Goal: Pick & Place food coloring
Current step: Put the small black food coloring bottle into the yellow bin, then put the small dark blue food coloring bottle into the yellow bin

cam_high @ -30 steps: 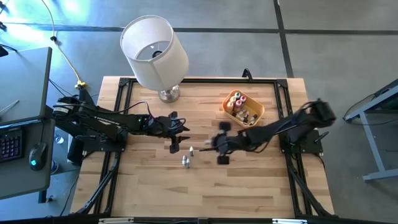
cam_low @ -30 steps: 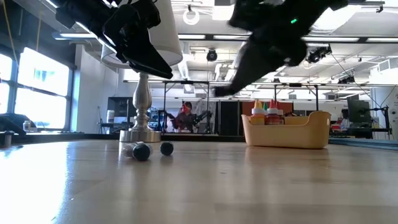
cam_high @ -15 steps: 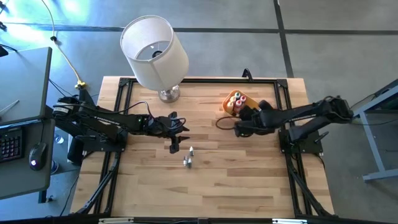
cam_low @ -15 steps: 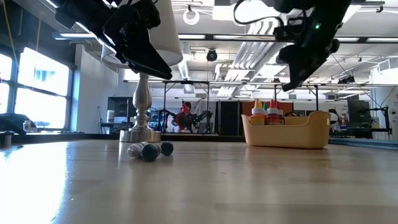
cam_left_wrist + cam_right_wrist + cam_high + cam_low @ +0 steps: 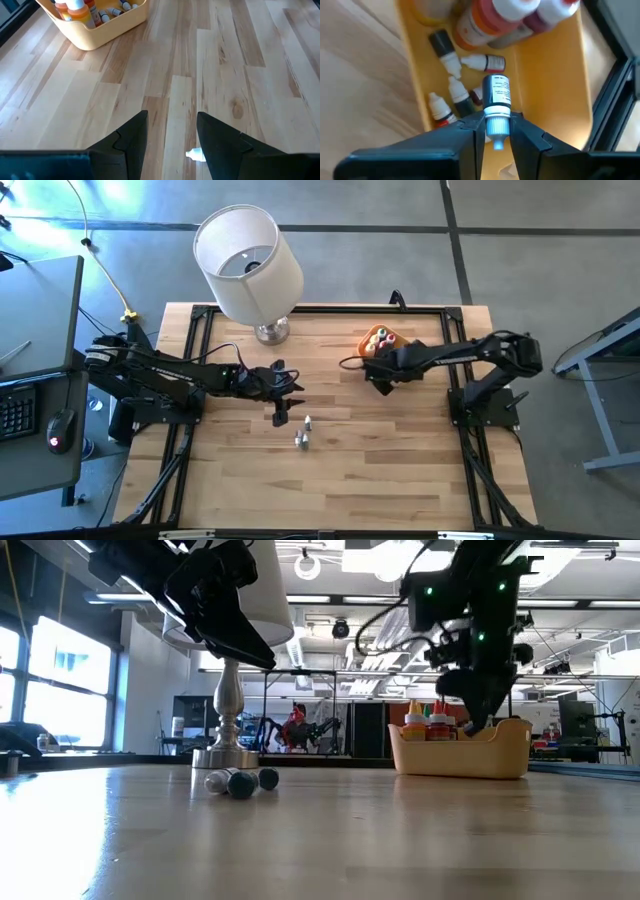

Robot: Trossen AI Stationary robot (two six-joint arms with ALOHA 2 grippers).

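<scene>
My right gripper [image 5: 496, 131] is shut on one small food coloring bottle [image 5: 496, 97] with a dark label and a white cap. It hovers over the orange bin [image 5: 547, 75], also seen in the high view [image 5: 378, 337] and the low view [image 5: 465, 752]. Several bottles lie or stand in the bin [image 5: 451, 85]. Two or three more bottles lie on their sides at mid-table [image 5: 301, 432] [image 5: 232, 783]. My left gripper [image 5: 279, 398] [image 5: 171, 135] hangs open just above them, touching nothing; one white cap [image 5: 196, 155] shows between its fingers. My right gripper pinches the bottle's white cap end [image 5: 495, 124] between its two fingers [image 5: 470, 131]. The fingers slant down from above. The bottle's labelled body sticks out beyond the fingertips toward the bin. It is lifted clear of the bin's contents.
A table lamp with a white shade [image 5: 248, 262] and a metal base [image 5: 227, 753] stands near the far edge, left of the bin. A black frame runs around the wooden table [image 5: 400, 470]. Bare wood lies across the near half.
My right gripper has travelled from mid-table, beside the loose bottles, across toward the far side. It now stands over the orange bin, holding the small bottle. The left arm has kept still.
</scene>
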